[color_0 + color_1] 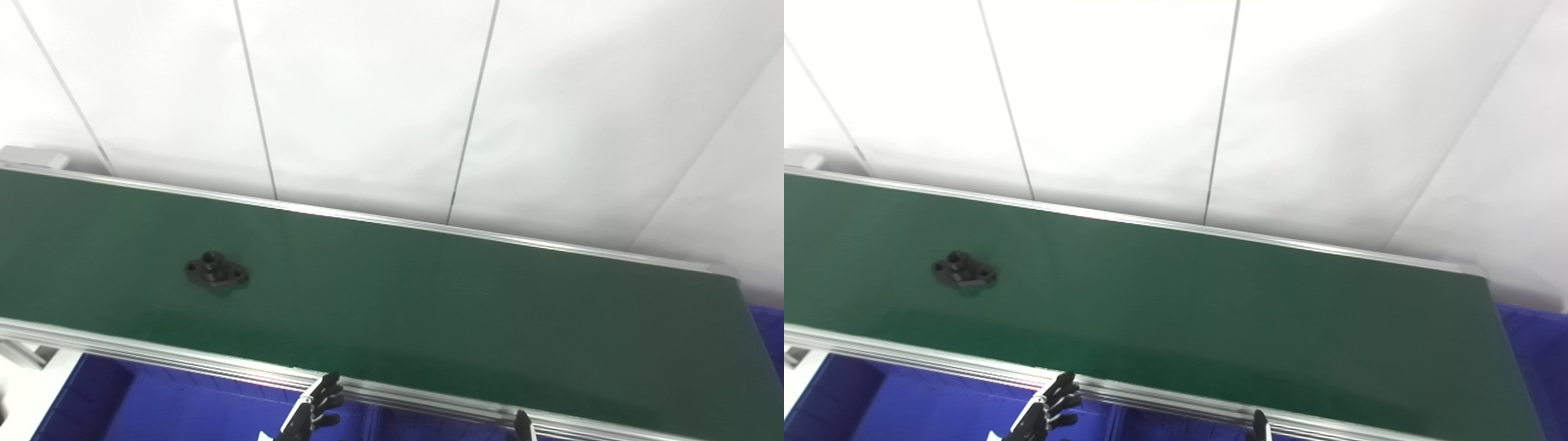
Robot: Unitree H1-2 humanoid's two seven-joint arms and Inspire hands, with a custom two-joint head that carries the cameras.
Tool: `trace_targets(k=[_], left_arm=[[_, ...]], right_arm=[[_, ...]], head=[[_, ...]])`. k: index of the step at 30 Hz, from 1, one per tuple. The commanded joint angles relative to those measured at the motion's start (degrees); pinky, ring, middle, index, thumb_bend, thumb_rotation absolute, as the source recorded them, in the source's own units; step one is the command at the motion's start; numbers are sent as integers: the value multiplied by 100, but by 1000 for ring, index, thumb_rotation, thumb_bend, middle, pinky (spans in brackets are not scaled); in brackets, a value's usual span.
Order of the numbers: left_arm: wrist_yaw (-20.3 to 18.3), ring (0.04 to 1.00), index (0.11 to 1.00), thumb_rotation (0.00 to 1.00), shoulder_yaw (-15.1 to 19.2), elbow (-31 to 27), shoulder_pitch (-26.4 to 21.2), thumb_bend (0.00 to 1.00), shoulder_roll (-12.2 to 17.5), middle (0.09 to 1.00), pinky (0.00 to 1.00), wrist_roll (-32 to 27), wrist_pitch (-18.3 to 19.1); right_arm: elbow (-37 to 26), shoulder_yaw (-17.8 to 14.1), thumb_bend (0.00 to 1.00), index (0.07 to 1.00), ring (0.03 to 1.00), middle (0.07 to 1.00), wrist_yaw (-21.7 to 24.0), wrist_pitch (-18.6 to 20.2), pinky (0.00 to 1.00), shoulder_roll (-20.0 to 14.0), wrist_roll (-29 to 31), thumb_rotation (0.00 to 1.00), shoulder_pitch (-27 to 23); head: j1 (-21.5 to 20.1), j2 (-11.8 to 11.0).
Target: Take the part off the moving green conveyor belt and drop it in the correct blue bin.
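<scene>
A small black flanged part [217, 273] lies on the green conveyor belt [429, 294], toward its left side. My left hand [313, 409] rises at the bottom edge, just below the belt's near rail, fingers spread and holding nothing. It sits well to the right of and nearer than the part. Only a dark fingertip of my right hand [522, 425] pokes up at the bottom edge, so its state is hidden. Blue bins [184, 410] lie under the near rail.
An aluminium rail [184, 358] runs along the belt's near edge and another along the far edge. White wall panels stand behind the belt. A further blue bin [770, 331] shows past the belt's right end.
</scene>
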Motion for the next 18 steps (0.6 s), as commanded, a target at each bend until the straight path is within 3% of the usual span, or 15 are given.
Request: trace_targets(k=[1, 8, 12, 18], left_arm=[[77, 799, 837, 847, -240, -122, 29, 708, -338, 834, 745, 207, -109], [142, 767, 829, 841, -337, -89, 55, 676, -501, 819, 667, 332, -84], [274, 762, 824, 838, -418, 112, -46, 667, -481, 820, 638, 314, -265], [267, 756, 824, 850, -451, 89, -19, 694, -530, 813, 625, 372, -183]], right_arm=[[-59, -28, 651, 1000, 985, 1000, 104, -407, 1000, 119, 139, 1000, -18], [-128, -201, 603, 1000, 999, 1000, 244, -399, 1000, 7, 133, 1000, -14], [-61, -291, 638, 1000, 997, 1000, 267, -495, 1000, 20, 89, 1000, -39], [-131, -352, 685, 1000, 1000, 1000, 304, -534, 1000, 13, -10, 1000, -7]], head=[[19, 13], [251, 63], [264, 51], [278, 133]])
